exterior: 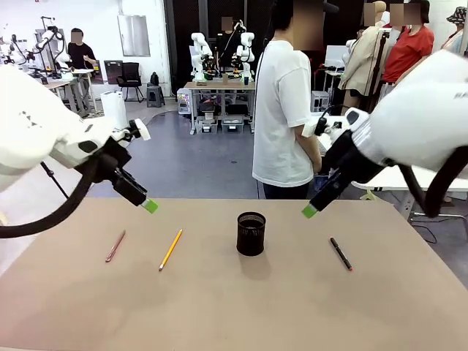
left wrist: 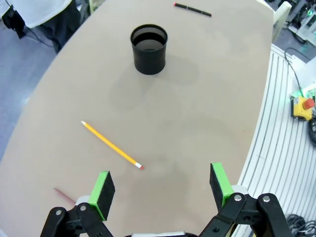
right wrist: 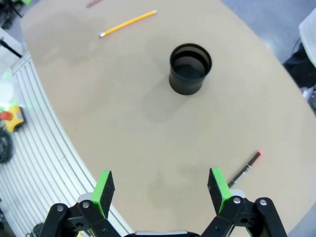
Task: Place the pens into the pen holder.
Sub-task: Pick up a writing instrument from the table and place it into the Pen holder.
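Note:
The black mesh pen holder (exterior: 251, 233) stands upright in the middle of the brown table; its inside looks empty in the left wrist view (left wrist: 148, 49) and the right wrist view (right wrist: 190, 68). A pinkish-red pen (exterior: 115, 246) lies at the left, with a yellow-orange pen (exterior: 170, 249) (left wrist: 111, 144) (right wrist: 128, 23) beside it. A black pen with a red tip (exterior: 341, 254) (left wrist: 192, 9) (right wrist: 245, 168) lies right of the holder. My left gripper (exterior: 148, 205) (left wrist: 160, 187) hovers open above the left pens. My right gripper (exterior: 310, 211) (right wrist: 161, 187) hovers open above the table, up and left of the black pen.
A person in a white shirt (exterior: 284, 117) stands at the table's far edge. A red emergency button on a yellow box (left wrist: 302, 106) (right wrist: 11, 114) sits on the ribbed metal surface off the table's near side. Bare tabletop (exterior: 241, 307) stretches in front of the holder.

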Robot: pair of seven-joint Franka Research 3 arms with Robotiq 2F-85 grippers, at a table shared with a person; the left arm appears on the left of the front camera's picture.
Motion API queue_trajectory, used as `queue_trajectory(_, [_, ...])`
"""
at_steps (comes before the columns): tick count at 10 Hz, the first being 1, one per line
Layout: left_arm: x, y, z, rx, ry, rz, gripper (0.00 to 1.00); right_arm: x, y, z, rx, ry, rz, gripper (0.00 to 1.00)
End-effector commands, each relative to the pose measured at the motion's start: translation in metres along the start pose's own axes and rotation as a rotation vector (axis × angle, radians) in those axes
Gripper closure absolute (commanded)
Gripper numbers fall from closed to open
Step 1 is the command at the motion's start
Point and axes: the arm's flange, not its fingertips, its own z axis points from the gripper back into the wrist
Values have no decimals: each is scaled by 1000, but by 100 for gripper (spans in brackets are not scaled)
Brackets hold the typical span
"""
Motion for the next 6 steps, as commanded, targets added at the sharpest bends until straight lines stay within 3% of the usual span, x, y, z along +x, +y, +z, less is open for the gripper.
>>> queue_trajectory(1, [-9,15,13,-6,-25,-47,0,-4,-29,24,46,-17,21,0])
queue_trajectory(6, [-23,47,59,23,-65,-89,0,-35,-84,74,128,-129,-1,0])
